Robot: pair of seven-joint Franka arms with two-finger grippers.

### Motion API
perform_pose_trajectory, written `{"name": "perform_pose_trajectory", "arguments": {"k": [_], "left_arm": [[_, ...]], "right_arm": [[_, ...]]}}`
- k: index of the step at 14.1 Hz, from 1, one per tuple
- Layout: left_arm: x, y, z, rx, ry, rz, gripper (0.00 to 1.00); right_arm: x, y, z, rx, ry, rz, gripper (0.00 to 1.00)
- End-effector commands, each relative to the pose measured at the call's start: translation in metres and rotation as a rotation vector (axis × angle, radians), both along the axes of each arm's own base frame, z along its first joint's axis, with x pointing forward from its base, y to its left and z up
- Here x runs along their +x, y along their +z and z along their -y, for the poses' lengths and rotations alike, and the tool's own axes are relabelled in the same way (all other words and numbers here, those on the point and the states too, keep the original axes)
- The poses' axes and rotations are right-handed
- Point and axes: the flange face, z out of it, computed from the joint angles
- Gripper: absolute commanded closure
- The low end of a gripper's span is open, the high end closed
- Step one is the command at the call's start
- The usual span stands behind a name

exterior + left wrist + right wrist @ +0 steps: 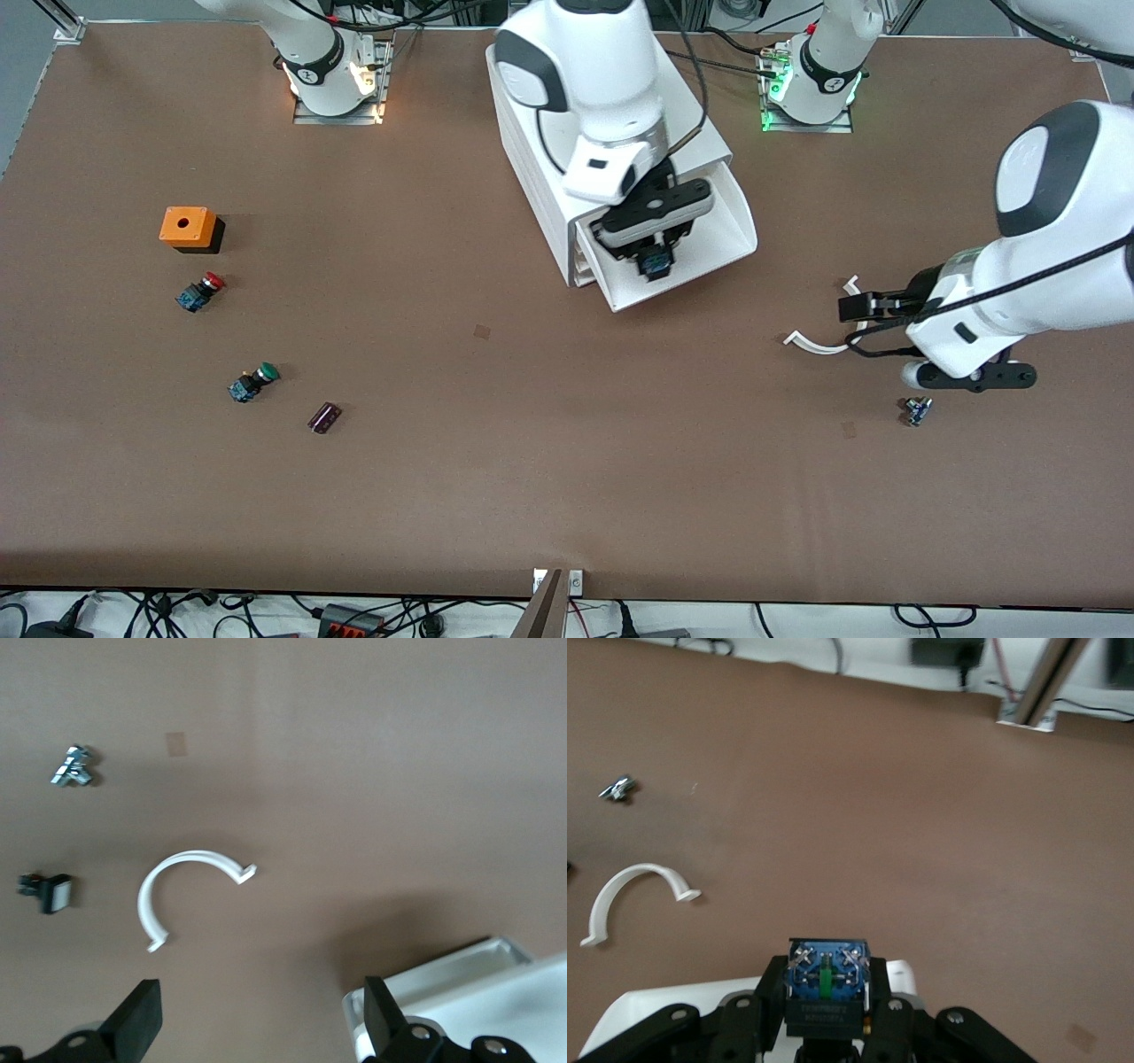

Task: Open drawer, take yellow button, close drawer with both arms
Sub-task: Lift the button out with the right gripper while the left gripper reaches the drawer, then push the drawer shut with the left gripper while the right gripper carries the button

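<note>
The drawer (726, 235) is pulled out of the top of the white cabinet (532, 177). Over its tray, my right gripper (656, 261) is shut on the button (656, 265). In the right wrist view the button's blue block base (827, 973) with its metal terminals sits clamped between the black fingers (771, 988) of the right gripper (827, 985), above the drawer's white rim (656, 1005). The button's cap is hidden. My left gripper (973, 379) hangs open over bare table toward the left arm's end. In the left wrist view, nothing lies between the fingers of the left gripper (262, 1014), and the drawer's corner (496, 974) shows beside it.
A white curved clip (819, 341) and a small metal part (917, 410) lie near the left gripper. Toward the right arm's end lie an orange box (187, 226), a red-capped button (200, 291), a green-capped button (252, 382) and a small purple piece (324, 417).
</note>
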Motion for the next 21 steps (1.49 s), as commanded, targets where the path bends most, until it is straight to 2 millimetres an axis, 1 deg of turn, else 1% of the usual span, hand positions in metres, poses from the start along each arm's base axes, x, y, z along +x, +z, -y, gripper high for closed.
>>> {"name": "perform_pose_trajectory", "arguments": {"k": [1, 3, 4, 5, 6, 7, 8, 9, 10, 11, 13, 15, 16, 20, 21], "left_arm": [[-0.023, -0.028, 0.029, -0.013, 0.072, 0.053, 0.0], [-0.037, -0.053, 0.046, -0.008, 0.113, 0.078, 0.0], [-0.046, -0.067, 0.064, -0.009, 0.126, 0.074, 0.0], [-0.051, -0.082, 0.074, 0.001, 0.176, 0.061, 0.0], [-0.061, -0.095, 0.096, 0.01, 0.191, 0.061, 0.0], [-0.07, -0.109, 0.114, 0.047, 0.191, 0.085, 0.0], [-0.076, -0.119, 0.126, 0.091, 0.192, 0.113, 0.0], [-0.084, -0.13, 0.143, 0.114, 0.217, 0.116, 0.0], [-0.088, -0.133, 0.152, 0.12, 0.248, 0.11, 0.0], [-0.093, -0.135, 0.161, 0.122, 0.253, 0.107, 0.0], [-0.1, -0.137, 0.169, 0.125, 0.244, 0.096, 0.0], [-0.115, -0.14, 0.187, 0.124, 0.245, 0.08, 0.0], [-0.124, -0.145, 0.193, 0.131, 0.243, 0.067, 0.0], [-0.164, -0.143, 0.229, 0.134, 0.227, 0.04, 0.0], [-0.168, -0.144, 0.232, 0.138, 0.22, 0.032, 0.0]], "right_arm": [[0.042, 0.01, 0.062, -0.047, -0.075, -0.053, 1.0], [0.064, -0.015, 0.102, -0.142, -0.068, -0.13, 1.0], [0.079, -0.028, 0.127, -0.168, -0.087, -0.167, 1.0], [0.091, -0.043, 0.146, -0.188, -0.085, -0.195, 1.0], [0.099, -0.059, 0.163, -0.191, -0.073, -0.233, 1.0], [0.104, -0.073, 0.175, -0.189, -0.062, -0.272, 1.0], [0.107, -0.087, 0.187, -0.202, -0.045, -0.299, 1.0], [0.112, -0.099, 0.199, -0.219, -0.022, -0.313, 1.0], [0.117, -0.11, 0.212, -0.231, -0.008, -0.328, 1.0], [0.124, -0.117, 0.229, -0.237, -0.004, -0.342, 1.0], [0.132, -0.135, 0.256, -0.22, 0.013, -0.39, 1.0], [0.14, -0.157, 0.288, -0.154, 0.023, -0.455, 1.0], [0.143, -0.164, 0.301, -0.133, 0.029, -0.475, 1.0], [0.145, -0.202, 0.313, -0.162, 0.027, -0.508, 1.0], [0.149, -0.208, 0.32, -0.158, 0.014, -0.505, 1.0]]}}
